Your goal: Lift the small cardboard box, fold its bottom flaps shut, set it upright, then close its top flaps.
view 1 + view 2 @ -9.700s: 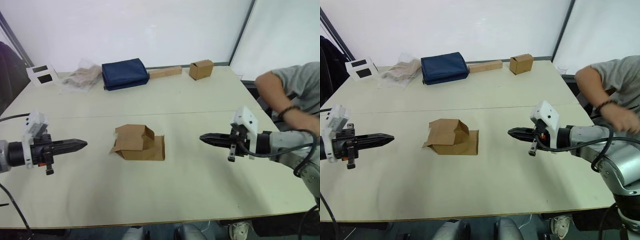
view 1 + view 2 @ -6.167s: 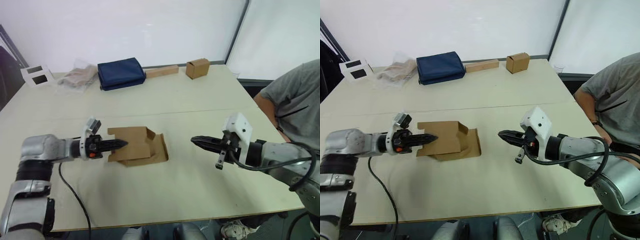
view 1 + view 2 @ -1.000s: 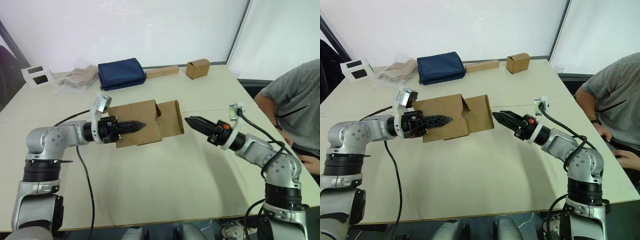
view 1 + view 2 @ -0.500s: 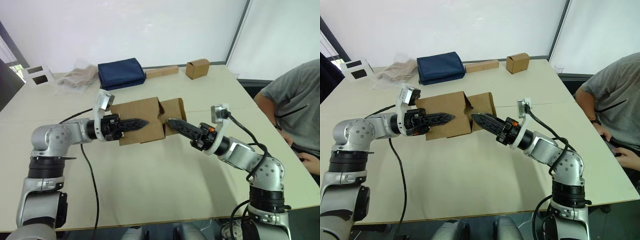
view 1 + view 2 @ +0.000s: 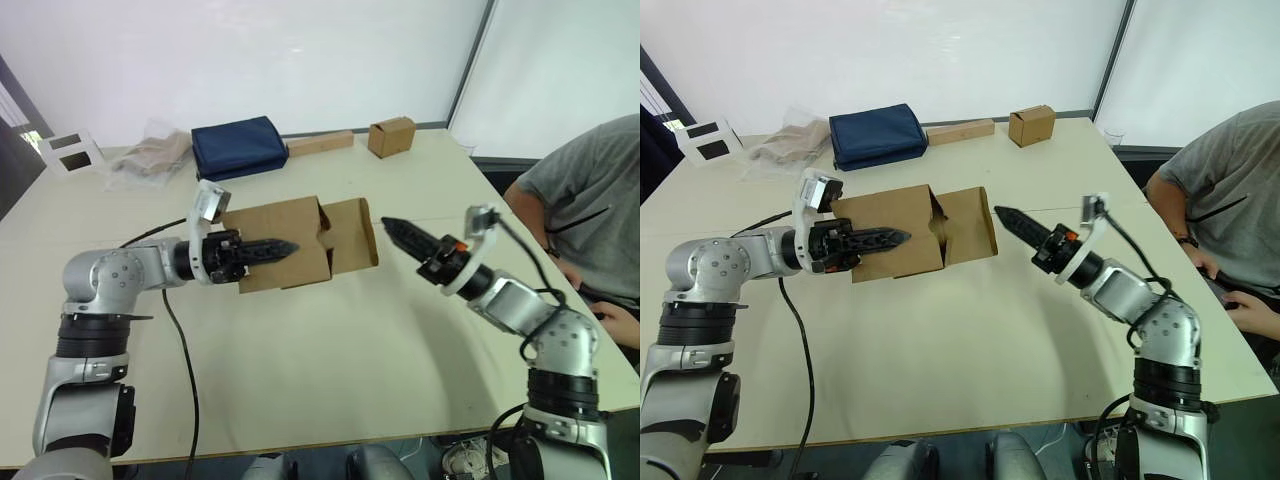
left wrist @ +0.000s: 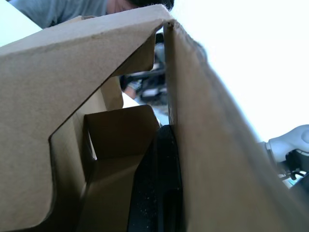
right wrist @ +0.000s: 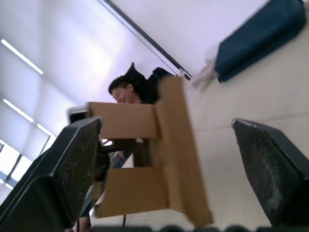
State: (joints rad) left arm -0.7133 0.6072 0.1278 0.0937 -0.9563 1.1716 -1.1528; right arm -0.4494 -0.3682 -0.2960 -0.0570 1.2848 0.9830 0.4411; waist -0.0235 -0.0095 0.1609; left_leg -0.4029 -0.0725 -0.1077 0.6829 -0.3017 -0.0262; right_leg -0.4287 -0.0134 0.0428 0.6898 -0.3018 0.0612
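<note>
The small cardboard box hangs on its side above the table, long axis running left to right. My left gripper reaches in from the left end and is shut on one box wall; its black fingers press flat against the cardboard. At the end facing right, an open flap sticks out; I cannot tell whether this is a bottom or top flap. My right gripper floats just right of that flap, apart from it, open, with its fingers spread wide around the view of the box.
At the back of the table lie a blue bag, a long cardboard strip, a smaller brown box, a plastic bag and a white stand. A person sits at the right edge.
The right gripper, which half a second ago reached in against the box's right flap, has drawn back to the right. The flap now shows wider. The left gripper holds the box still.
</note>
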